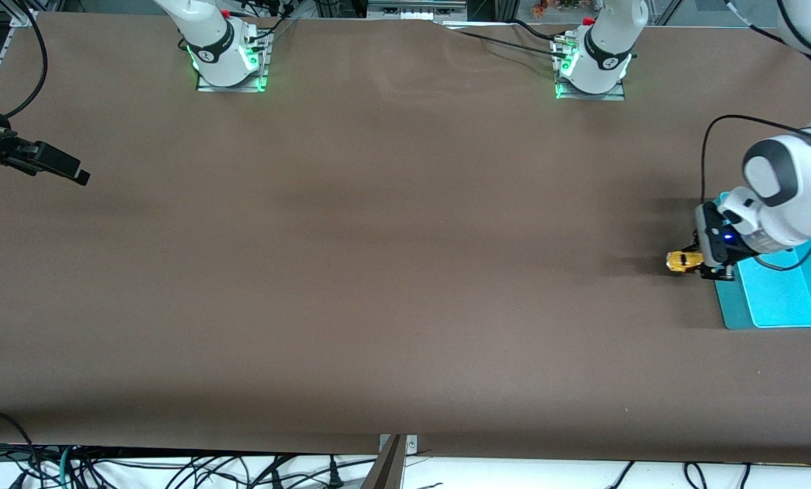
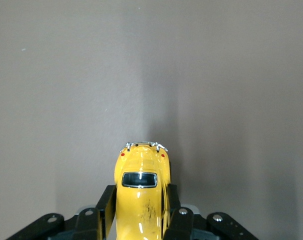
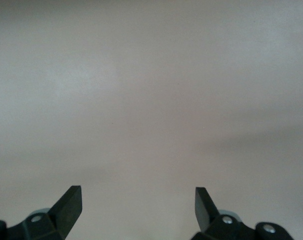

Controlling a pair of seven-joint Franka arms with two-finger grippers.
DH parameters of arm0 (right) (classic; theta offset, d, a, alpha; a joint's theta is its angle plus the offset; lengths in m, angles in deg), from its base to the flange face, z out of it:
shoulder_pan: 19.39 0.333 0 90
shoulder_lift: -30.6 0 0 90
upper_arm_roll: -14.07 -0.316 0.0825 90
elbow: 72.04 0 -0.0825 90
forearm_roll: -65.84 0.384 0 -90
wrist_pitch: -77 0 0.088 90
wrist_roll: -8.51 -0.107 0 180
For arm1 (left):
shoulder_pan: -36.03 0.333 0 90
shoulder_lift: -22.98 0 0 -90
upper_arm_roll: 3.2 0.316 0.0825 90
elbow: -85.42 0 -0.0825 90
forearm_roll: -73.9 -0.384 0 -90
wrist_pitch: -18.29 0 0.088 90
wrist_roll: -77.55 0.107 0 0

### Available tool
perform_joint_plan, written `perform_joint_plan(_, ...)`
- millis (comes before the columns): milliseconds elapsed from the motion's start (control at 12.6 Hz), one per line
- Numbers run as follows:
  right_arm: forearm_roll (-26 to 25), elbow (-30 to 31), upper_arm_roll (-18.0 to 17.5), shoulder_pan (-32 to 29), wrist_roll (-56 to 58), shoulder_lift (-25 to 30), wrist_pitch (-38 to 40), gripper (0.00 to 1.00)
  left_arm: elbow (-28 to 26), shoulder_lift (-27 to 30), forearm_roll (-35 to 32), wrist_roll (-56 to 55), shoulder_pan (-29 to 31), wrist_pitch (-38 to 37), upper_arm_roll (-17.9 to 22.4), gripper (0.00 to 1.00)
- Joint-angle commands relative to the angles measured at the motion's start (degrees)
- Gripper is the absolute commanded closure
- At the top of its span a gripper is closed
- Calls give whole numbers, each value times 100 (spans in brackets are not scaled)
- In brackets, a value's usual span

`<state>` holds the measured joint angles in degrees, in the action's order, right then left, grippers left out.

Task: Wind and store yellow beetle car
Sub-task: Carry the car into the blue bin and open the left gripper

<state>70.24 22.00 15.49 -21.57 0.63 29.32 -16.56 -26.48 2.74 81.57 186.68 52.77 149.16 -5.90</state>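
Observation:
The yellow beetle car is a tiny rounded toy with a dark window, held above the brown table surface beside the cyan bin at the left arm's end. My left gripper is shut on the yellow beetle car; a black finger presses on each flank, and the car's chrome-bumpered end sticks out past the fingertips. Its wheels do not touch the table. My right gripper is open with nothing between its fingers, over bare table at the right arm's end, where it waits.
The cyan bin lies partly under the left arm's wrist. The two arm bases stand along the table's edge farthest from the front camera. Cables trail near the left arm. Brown table stretches between the arms.

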Motion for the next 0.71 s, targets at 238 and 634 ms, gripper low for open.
perform_joint_plan(238,70,-106,-72,-81,-38,-39,101,0,1072,-182,-38,931,784,-905,68,63)
perform_joint_plan(634,78,-97,-63,-90,-38,-48,110,0,1302,-630,-327,1566,1173,-827,68,63)
